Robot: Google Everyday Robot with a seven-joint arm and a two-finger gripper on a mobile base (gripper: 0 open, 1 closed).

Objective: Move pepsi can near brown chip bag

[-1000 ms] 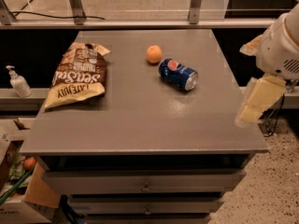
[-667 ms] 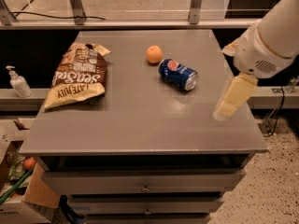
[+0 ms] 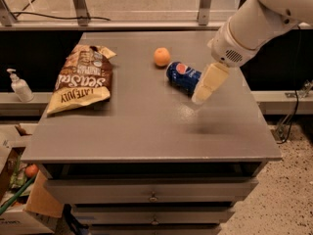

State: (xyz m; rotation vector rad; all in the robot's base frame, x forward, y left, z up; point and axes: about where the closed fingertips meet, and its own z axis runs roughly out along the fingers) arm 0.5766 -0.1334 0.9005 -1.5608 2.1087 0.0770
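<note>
The arm (image 3: 254, 26) has swung in leftward from the table's right edge, and the gripper (image 3: 201, 97) now hangs over the table (image 3: 146, 131), its tip just beside the can's near right end. Whether it is spread or closed up cannot be made out from this side.

Nearest are the drawers (image 3: 153, 191) under the tabletop. Past the bare front of the top comes the gripper, angled down and to the left. The can (image 3: 181, 74) lies on its side behind it, right of centre, logo up. The bag (image 3: 83, 80) lies flat at the left, well apart from the can. The orange (image 3: 162, 57) sits just beyond the can's far end. A pump bottle (image 3: 20, 86) stands on a ledge left of the table.
</note>
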